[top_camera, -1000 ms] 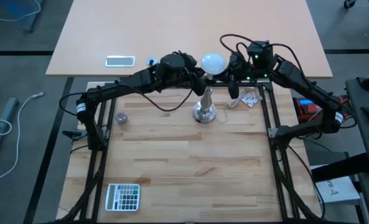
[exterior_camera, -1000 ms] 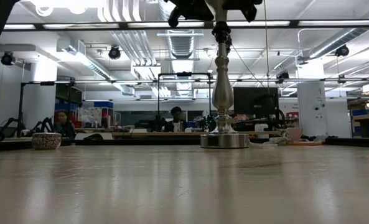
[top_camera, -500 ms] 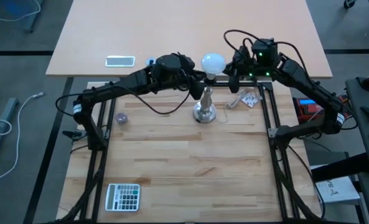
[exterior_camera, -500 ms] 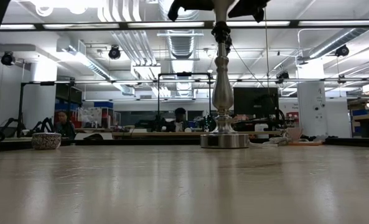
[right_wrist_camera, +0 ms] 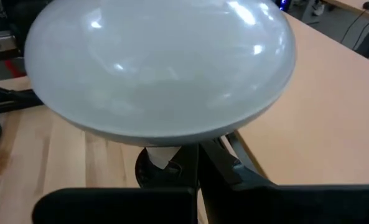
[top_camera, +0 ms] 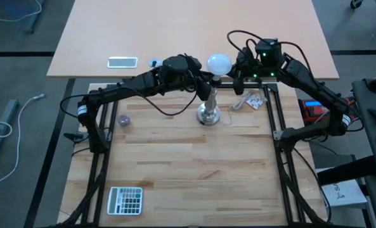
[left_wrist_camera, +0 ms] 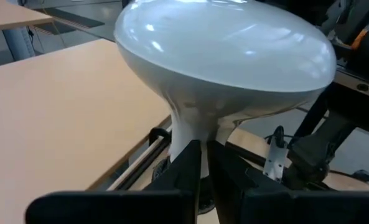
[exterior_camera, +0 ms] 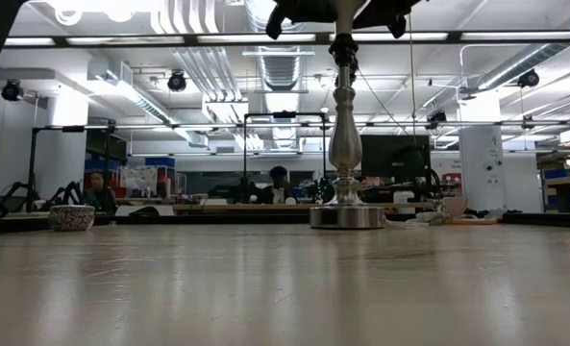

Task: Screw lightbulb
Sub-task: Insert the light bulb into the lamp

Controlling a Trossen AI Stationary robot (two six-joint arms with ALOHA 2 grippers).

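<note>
At the stand's top: the lightbulb [top_camera: 218,62] sits over the silver lamp stand [top_camera: 208,107] on the desk [top_camera: 188,164]
Left gripper [top_camera: 203,77]: jaws pinched nearly together at the bulb's neck
Right gripper [top_camera: 233,77]: beside the bulb, jaws shut
Risk: tilted bulb cross-threads, or stand tips under sideways push

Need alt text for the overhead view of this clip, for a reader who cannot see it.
A white lightbulb sits atop a silver lamp stand near the far edge of a wooden table, with the left claw and right claw closing in from either side. A calculator lies at the near left.
</note>
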